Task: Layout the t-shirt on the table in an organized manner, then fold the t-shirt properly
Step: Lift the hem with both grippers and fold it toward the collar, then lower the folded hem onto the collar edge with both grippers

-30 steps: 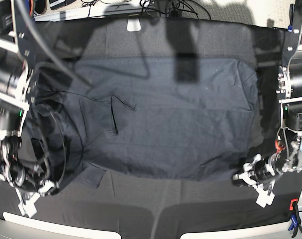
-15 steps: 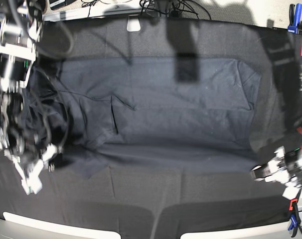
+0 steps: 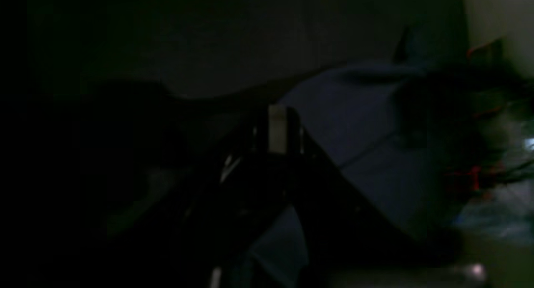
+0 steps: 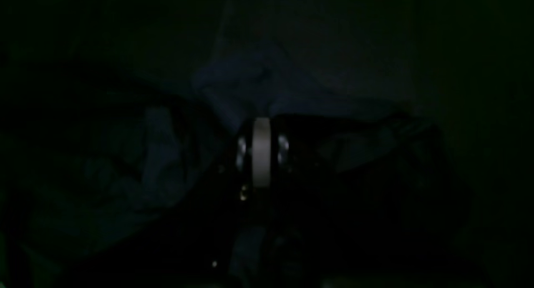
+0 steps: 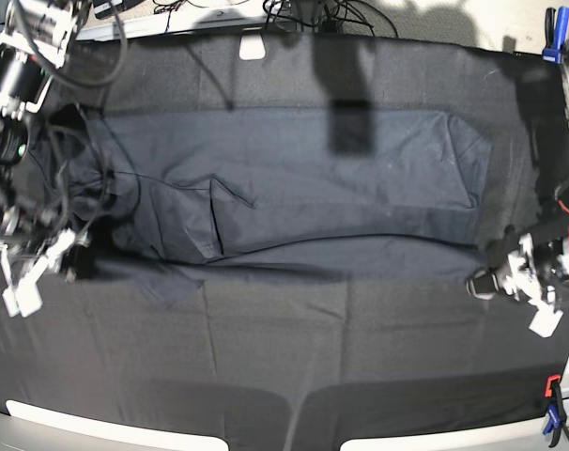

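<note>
Dark navy-grey short-sleeved cotton t-shirt (image 5: 294, 188) spread sideways across the middle of the bench (image 5: 360, 376), a wide flat surface draped in matte black creased cloth, with a blue clamp (image 5: 550, 21) at one far corner and a red-and-blue clamp (image 5: 553, 413) at a near one. Already folded once lengthwise, judging by the doubled near edge and the flap crease left of centre; a small loose corner poking out at the shirt's near-left edge.

Right gripper (image 5: 26, 282) at the shirt's near-left corner, fingers pressed together, cloth held between them in the base view; right wrist view too dark to confirm. Left gripper (image 5: 524, 282) at the shirt's near-right corner, fingers likewise closed, apparently holding the shirt too, raised clear of the black cloth.

Soft, thin, light fabric: likely to sag, drag and wrinkle, with layers prone to sliding apart when lifted. No stiffness to rely on, so a pull at one end probably skews the whole. Best taken by pinching both layers together at the two near corners of the shirt, or along the hems at each end, lifting low and evenly. Care needed not to catch the black cloth beneath the shirt, being close in colour and equally limp.
</note>
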